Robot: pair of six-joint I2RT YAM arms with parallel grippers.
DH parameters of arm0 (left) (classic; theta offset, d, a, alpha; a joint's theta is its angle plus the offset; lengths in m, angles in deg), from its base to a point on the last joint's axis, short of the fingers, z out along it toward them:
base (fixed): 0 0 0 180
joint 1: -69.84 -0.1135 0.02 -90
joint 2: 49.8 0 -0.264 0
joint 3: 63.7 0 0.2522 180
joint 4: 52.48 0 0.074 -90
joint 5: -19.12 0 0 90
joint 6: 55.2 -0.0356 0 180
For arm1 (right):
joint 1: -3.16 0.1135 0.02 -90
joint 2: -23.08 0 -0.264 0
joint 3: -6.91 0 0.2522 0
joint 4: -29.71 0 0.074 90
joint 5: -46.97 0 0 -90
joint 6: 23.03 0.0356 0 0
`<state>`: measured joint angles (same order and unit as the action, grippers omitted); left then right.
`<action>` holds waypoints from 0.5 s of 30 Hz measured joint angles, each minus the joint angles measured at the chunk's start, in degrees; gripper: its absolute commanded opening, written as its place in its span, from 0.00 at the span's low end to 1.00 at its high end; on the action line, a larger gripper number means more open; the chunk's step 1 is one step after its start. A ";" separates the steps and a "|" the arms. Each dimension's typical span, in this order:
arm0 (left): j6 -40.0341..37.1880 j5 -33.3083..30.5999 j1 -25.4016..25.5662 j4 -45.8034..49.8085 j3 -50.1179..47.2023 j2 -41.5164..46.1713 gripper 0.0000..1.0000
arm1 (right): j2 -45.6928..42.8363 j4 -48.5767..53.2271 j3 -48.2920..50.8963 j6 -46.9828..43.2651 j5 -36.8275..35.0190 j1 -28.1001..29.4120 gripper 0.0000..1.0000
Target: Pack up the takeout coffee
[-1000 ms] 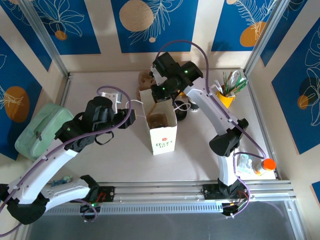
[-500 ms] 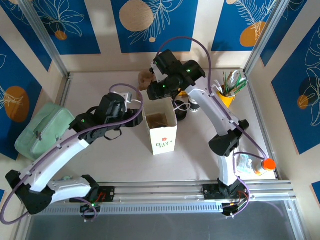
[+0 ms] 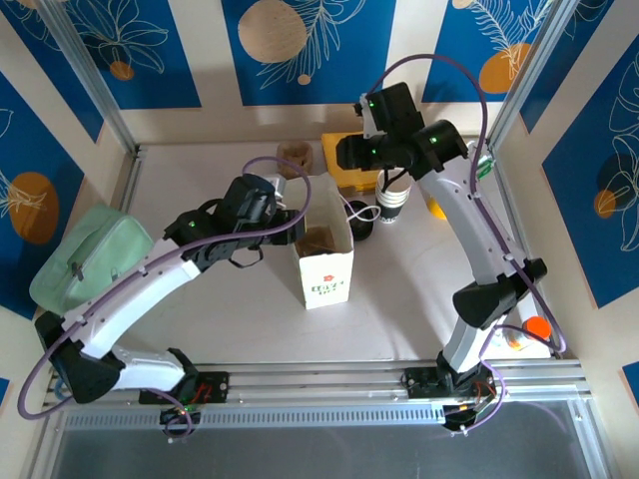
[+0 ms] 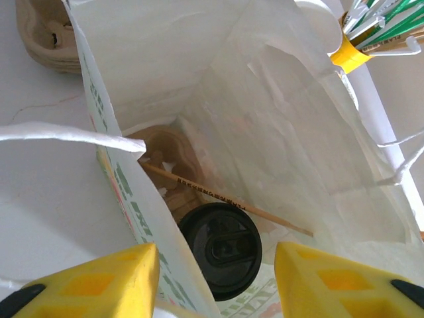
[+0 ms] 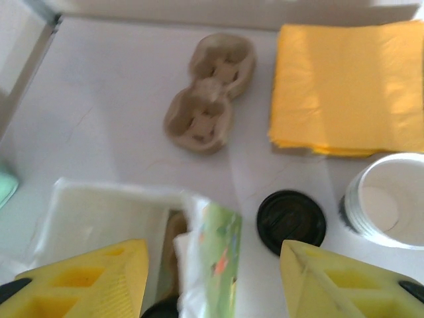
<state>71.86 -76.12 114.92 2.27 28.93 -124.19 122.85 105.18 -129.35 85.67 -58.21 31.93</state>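
Note:
The takeout coffee (image 4: 220,250) stands inside the white paper bag (image 3: 324,254), its black lid facing up. It sits on a cardboard carrier (image 4: 162,156), with a wooden stirrer (image 4: 225,200) lying across behind it. My left gripper (image 4: 215,285) hangs over the bag's left rim, open. The bag wall (image 4: 126,192) runs up between its yellow fingers and is not pinched. My right gripper (image 5: 212,285) is open and empty, high above the bag's back edge. In the top view the left gripper (image 3: 290,215) is at the bag and the right gripper (image 3: 347,155) is behind it.
Behind the bag lie a loose black lid (image 5: 291,222), a stack of white cups (image 5: 387,202), yellow napkins (image 5: 351,86) and a spare cardboard carrier (image 5: 209,103). A yellow holder of straws (image 4: 371,30) stands far right. A green pouch (image 3: 85,254) lies at the left and an orange-capped bottle (image 3: 529,331) at the right.
My right gripper has opened and pulled up and back to the right, away from the bag. My left arm has swung right to the bag's left rim.

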 measured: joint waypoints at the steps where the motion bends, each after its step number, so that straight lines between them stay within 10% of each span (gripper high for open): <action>1: 0.11 -0.28 0.02 0.20 0.39 -0.55 0.47 | 0.66 -1.44 0.39 -0.04 -0.59 -0.85 0.55; 15: -0.04 -1.46 0.07 1.46 2.84 -2.60 0.41 | 30.29 -6.82 -21.62 -2.56 -6.97 -4.92 0.59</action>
<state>71.81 -77.58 114.99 3.73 31.77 -126.80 153.14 98.36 -150.96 83.11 -65.18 27.01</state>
